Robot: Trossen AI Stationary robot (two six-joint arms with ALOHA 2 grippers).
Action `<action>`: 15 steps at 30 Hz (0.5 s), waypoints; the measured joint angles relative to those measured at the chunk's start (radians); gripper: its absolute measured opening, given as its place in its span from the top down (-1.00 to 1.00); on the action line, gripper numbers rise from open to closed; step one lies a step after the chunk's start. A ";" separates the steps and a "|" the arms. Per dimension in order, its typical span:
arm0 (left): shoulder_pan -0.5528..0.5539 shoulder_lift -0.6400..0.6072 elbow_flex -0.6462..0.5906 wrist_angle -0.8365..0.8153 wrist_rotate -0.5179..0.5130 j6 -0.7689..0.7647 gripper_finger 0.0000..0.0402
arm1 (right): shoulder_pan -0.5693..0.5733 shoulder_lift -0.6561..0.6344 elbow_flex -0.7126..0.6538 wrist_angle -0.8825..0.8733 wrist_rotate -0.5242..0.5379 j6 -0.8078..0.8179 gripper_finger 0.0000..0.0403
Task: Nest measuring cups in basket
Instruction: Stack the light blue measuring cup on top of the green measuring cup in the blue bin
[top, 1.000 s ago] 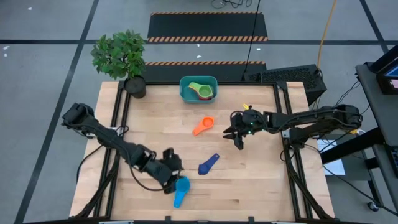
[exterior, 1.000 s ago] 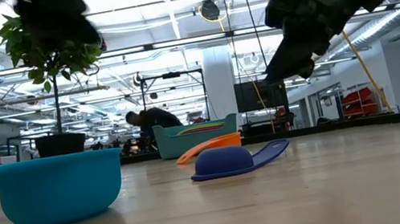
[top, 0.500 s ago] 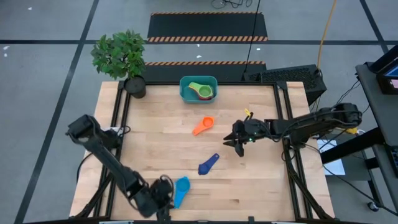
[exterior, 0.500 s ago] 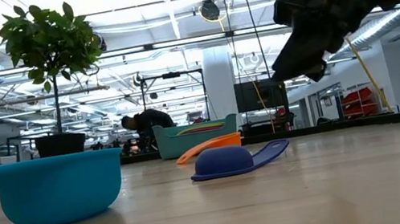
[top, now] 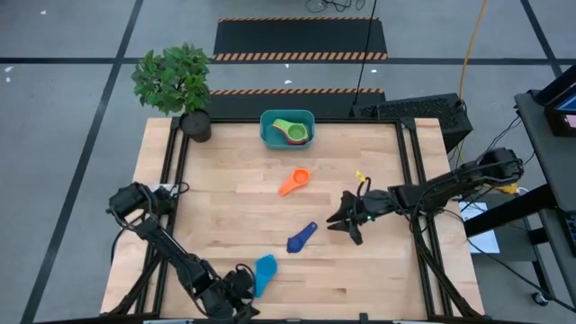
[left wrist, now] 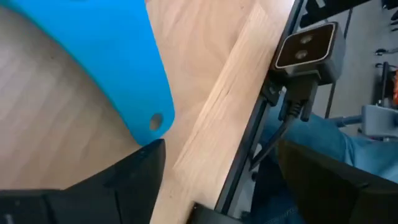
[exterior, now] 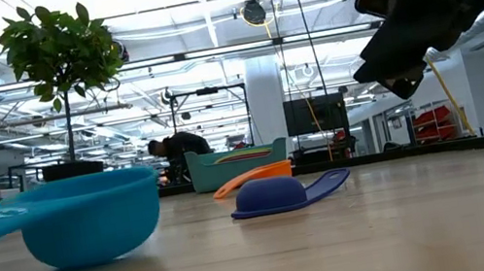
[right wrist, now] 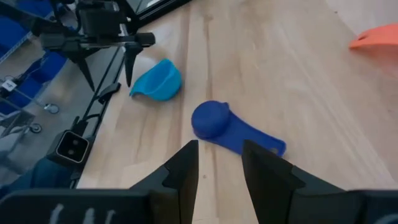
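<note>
Left end effector [top: 236, 301] sits at the desk's [top: 216, 216] near edge, fingers spread wide beside the light blue measuring cup [top: 263, 274], holding nothing. Farther right lie the dark blue cup [top: 301, 238] and the orange cup [top: 293, 181], both loose. Right end effector [top: 346, 223] hovers empty, fingers narrowly parted. At the far edge, the teal basket [top: 266, 133] already holds green, yellow and red cups; three remain outside.

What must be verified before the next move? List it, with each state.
1. Left gripper open, holding nothing: ok.
2. Light blue cup sitting level: not ok, tilted.
3. Right gripper open and empty: ok.
4. Dark blue cup ahead of the right gripper, unobstructed: ok.
5. Basket upright, with cups inside: ok.
6. Orange cup in the basket: not ok, on the table.
</note>
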 joint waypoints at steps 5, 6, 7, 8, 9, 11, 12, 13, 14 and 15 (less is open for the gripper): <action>0.002 0.000 0.000 -0.028 0.012 -0.003 -0.54 | 0.019 0.000 0.000 0.000 0.019 0.000 0.42; 0.002 -0.001 0.000 -0.043 0.028 -0.006 -0.53 | 0.023 0.000 0.000 -0.001 0.025 -0.001 0.42; 0.001 -0.005 0.000 -0.061 0.038 -0.007 -0.51 | 0.025 0.000 0.000 -0.001 0.034 -0.004 0.42; 0.001 -0.012 0.000 -0.076 0.045 -0.008 -0.49 | 0.027 0.000 0.000 -0.001 0.045 -0.005 0.42; 0.001 -0.022 -0.001 -0.079 0.051 -0.009 -0.47 | 0.027 0.000 0.000 -0.002 0.046 -0.007 0.42; 0.000 -0.048 -0.001 -0.082 0.051 -0.005 -0.43 | 0.027 0.000 0.000 -0.009 0.049 -0.012 0.42; 0.001 -0.063 0.000 -0.092 0.051 -0.001 -0.42 | 0.027 0.000 0.000 -0.012 0.049 -0.013 0.42; 0.001 -0.076 0.000 -0.110 0.049 0.002 -0.40 | 0.027 0.000 0.000 -0.015 0.049 -0.015 0.42; 0.001 -0.089 0.000 -0.132 0.042 0.004 -0.39 | 0.029 0.000 0.000 -0.020 0.050 -0.017 0.42; 0.001 -0.099 0.000 -0.157 0.028 0.001 -0.38 | 0.030 0.000 0.000 -0.025 0.053 -0.018 0.42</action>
